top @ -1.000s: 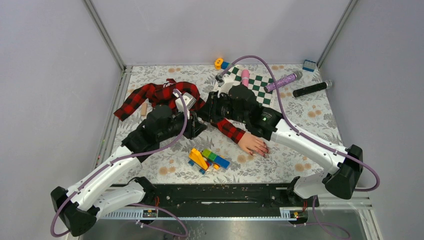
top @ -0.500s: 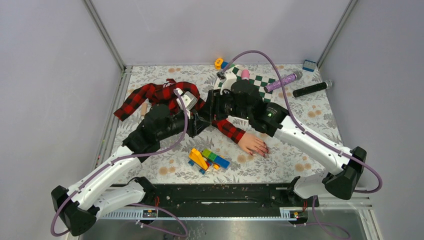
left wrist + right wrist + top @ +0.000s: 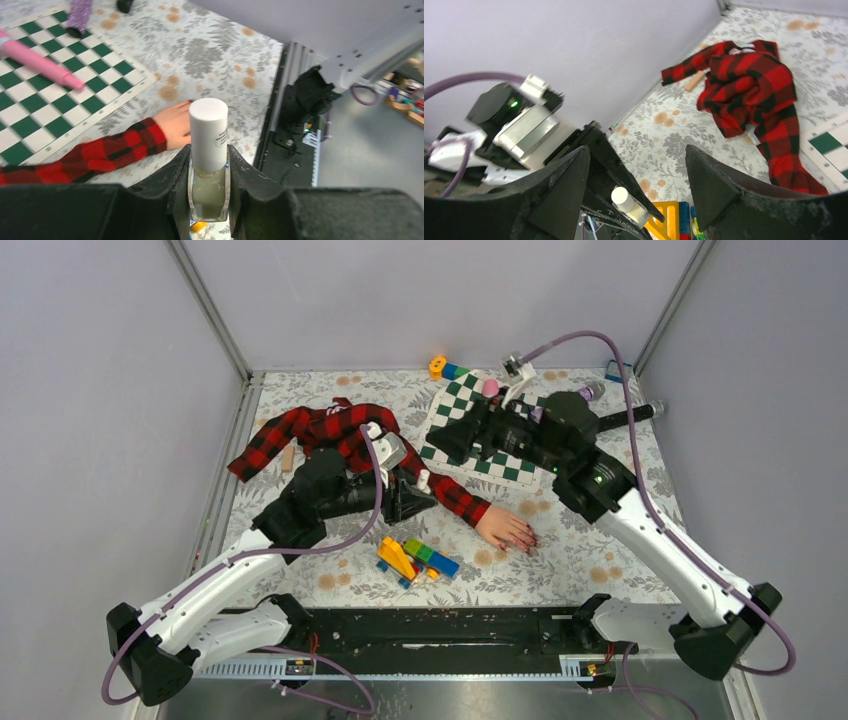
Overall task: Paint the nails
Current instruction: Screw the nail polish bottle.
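– the nails (image 3: pixel 526 540), dark red, where are they?
– on the pale mannequin hand (image 3: pixel 503 527), lying on the floral tabletop (image 3: pixel 600 570) at the end of the plaid sleeve (image 3: pixel 455 498).
– left end effector (image 3: pixel 209 172)?
– clamped on an upright nail polish bottle (image 3: pixel 208 145), white cap on.
– right end effector (image 3: pixel 636 160)?
– spread wide, holding nothing, over the checkered mat (image 3: pixel 505 468).

The table (image 3: pixel 620 480) has a grey floral surface. A crumpled red-black plaid shirt (image 3: pixel 320 430) lies at its far left, one sleeve ending at a pale mannequin hand (image 3: pixel 505 528) resting palm down. A green-white checkered mat (image 3: pixel 455 405) lies far centre, with a black cylinder (image 3: pixel 625 417) to its right. Coloured toy blocks (image 3: pixel 415 558) are heaped near the front.
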`<state>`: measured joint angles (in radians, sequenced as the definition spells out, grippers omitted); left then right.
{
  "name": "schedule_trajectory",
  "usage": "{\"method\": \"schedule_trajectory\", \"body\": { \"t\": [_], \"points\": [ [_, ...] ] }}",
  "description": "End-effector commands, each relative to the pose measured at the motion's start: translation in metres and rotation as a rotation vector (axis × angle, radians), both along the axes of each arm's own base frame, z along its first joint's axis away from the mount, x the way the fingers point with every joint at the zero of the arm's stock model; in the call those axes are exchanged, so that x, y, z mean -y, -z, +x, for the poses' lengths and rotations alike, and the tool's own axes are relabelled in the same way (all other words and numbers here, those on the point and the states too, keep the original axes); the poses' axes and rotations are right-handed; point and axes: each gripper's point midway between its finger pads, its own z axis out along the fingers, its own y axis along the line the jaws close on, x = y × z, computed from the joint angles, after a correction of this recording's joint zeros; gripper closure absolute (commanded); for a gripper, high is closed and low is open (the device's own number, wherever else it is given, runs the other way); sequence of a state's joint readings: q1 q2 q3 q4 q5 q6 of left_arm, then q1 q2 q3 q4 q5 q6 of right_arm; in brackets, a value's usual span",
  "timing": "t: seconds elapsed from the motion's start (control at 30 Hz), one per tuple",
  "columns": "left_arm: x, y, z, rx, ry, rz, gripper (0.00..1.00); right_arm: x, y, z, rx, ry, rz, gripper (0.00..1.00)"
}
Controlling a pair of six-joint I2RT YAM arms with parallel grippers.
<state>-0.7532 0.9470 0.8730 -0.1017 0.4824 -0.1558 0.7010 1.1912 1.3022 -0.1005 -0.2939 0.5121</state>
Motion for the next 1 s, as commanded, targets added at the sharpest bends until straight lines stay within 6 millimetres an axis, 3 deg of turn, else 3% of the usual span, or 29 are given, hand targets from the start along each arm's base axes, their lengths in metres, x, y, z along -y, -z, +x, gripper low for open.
{"method": "schedule_trajectory", "body": {
  "t": [0.0, 0.17, 0.37, 0.57, 0.7, 0.97],
  "points": [
    [0.016, -0.054, -0.039, 0.078, 0.261, -0.165, 1.0, 0.001, -0.041, -0.042, 0.228, -0.225, 0.161, 0.24],
    [0.017, -0.076, -0.081, 0.048, 0.516, -0.254, 1.0, 0.011, -0.06, -0.09, 0.439, -0.404, 0.293, 0.24],
    [0.014, -0.085, -0.102, -0.01, 0.658, -0.305, 1.0, 0.011, -0.071, -0.129, 0.451, -0.638, 0.406, 0.33],
    [0.012, -0.091, -0.107, -0.012, 0.688, -0.336, 1.0, 0.012, -0.081, -0.15, 0.427, -0.822, 0.487, 0.4],
    [0.012, -0.093, -0.108, -0.008, 0.688, -0.34, 1.0, 0.004, -0.072, -0.153, 0.382, -0.867, 0.463, 0.38],
    [0.012, -0.093, -0.107, -0.008, 0.685, -0.34, 1.0, -0.008, -0.06, -0.16, 0.391, -0.876, 0.395, 0.46]
  ]
}}
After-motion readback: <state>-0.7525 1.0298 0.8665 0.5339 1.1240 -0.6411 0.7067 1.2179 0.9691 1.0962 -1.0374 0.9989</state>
